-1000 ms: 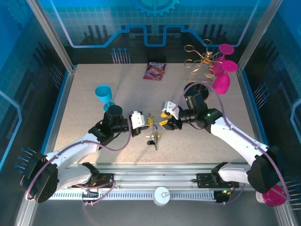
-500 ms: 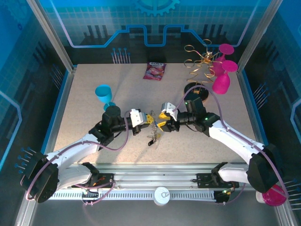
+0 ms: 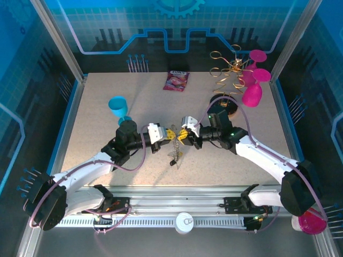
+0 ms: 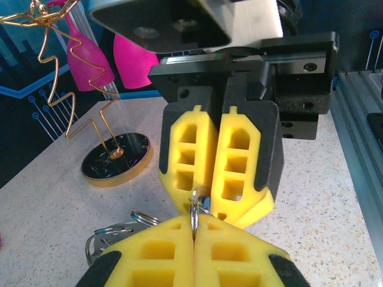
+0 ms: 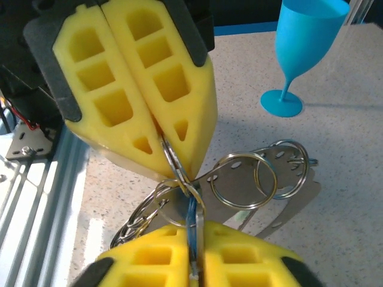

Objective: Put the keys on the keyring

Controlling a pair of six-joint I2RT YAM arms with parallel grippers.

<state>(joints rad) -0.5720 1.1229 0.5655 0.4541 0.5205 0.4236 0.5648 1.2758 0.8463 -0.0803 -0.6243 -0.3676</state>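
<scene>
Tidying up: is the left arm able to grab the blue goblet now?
Probably not yet. The blue goblet stands close beside the left arm, but the left gripper is shut on the keyring bunch, which the right gripper pinches too.
</scene>
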